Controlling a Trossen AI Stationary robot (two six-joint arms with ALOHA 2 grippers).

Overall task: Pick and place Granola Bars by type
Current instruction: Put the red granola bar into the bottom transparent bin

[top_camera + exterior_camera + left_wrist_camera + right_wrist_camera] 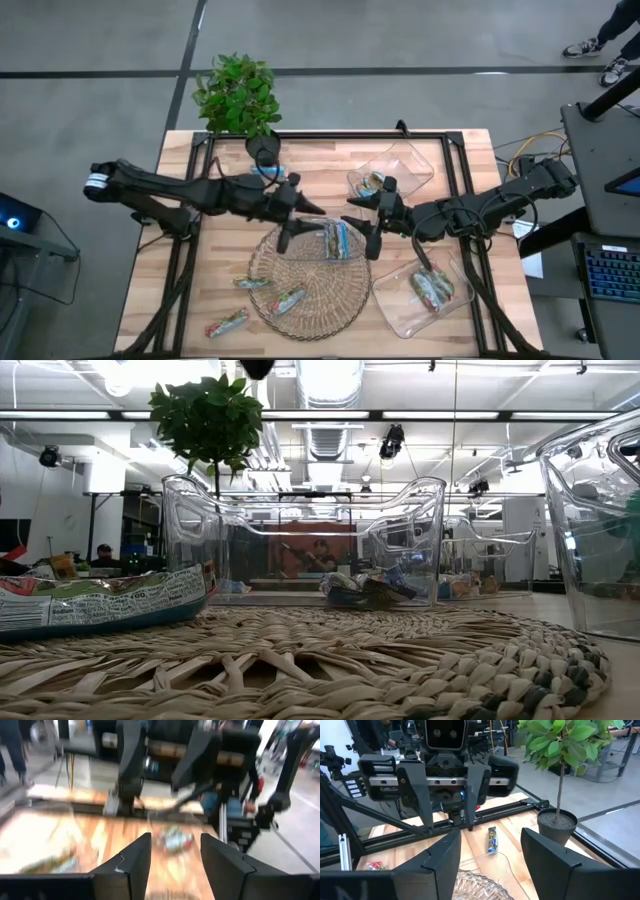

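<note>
While empty, both claws (pixel 290 222) (pixel 372 222) gape, facing

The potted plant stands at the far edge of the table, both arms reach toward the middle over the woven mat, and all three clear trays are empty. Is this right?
Not quite: the trays are not all empty. In the high view, the tray at the near right corner holds wrapped bars, and the far tray holds some too. The potted plant does stand at the far edge, and both arms reach over the woven mat.

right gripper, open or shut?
Open. The right gripper shows a clear gap between its fingers, nothing in between; wicker mat below.
</note>
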